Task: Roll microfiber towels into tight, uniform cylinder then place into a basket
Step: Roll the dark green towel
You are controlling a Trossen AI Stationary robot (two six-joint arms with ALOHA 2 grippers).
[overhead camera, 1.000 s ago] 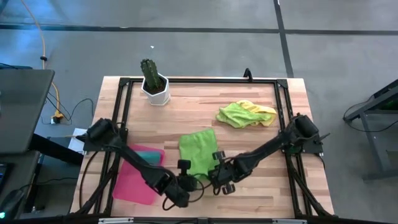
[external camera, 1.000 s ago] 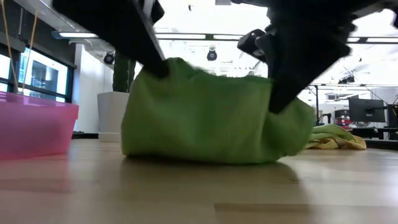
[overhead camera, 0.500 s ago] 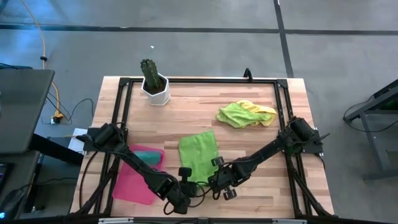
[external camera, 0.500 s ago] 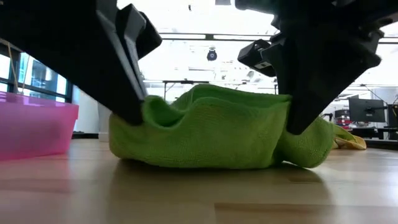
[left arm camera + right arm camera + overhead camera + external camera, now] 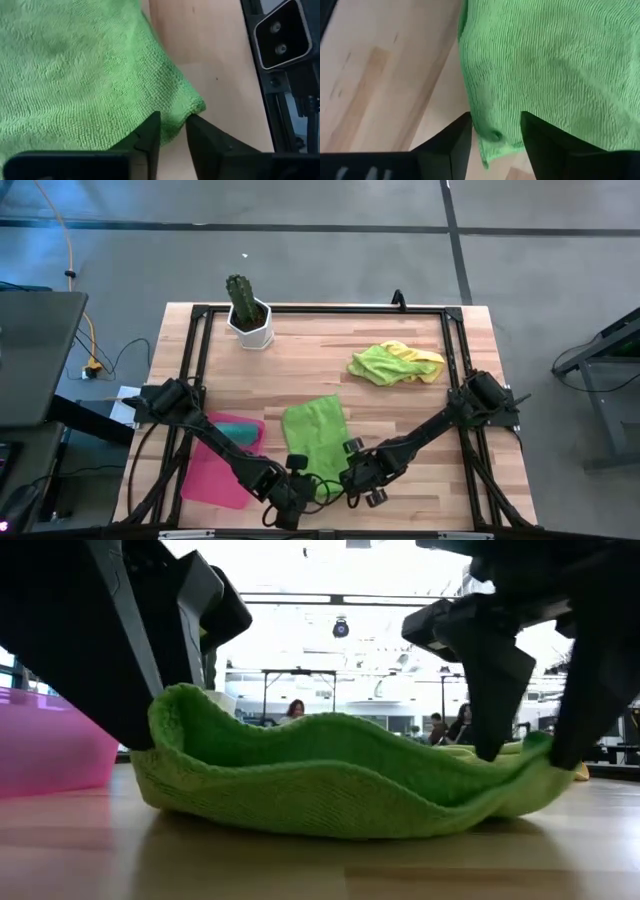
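A green towel (image 5: 315,435) lies spread on the wooden table, its near edge (image 5: 330,790) wavy. My left gripper (image 5: 173,132) stands at its near left corner. My right gripper (image 5: 495,132) stands at its near right corner. Both point steeply down with fingers apart and cloth between them. The pink basket (image 5: 215,475) sits at the near left with a teal towel (image 5: 238,429) in it. A lime green towel (image 5: 378,364) and a yellow one (image 5: 425,358) lie bunched together at the far right. My left gripper has the towel's near left corner (image 5: 175,119) between its slightly parted fingers, coming from above. The cloth fills the gap. In the low view this corner (image 5: 172,710) stands up against the finger while the remaining cloth lies on the table. My right gripper straddles the near right corner (image 5: 492,136) from above with fingers wide apart, not pinching it. The corner tip (image 5: 545,745) curls up against one finger (image 5: 585,690). The cloth beyond it lies slack on the table.
A white pot with a cactus (image 5: 248,320) stands at the far left. A black frame (image 5: 455,380) runs around the table top. Bare wood lies between the green towel and the far towels. People (image 5: 297,708) show in the room behind.
Both grippers have sunk and drawn toward the table's near edge, pulling the green towel's near edge with them. The towel, held up and bunched between them before, now lies spread and slack on the table. My right gripper's fingers have opened.
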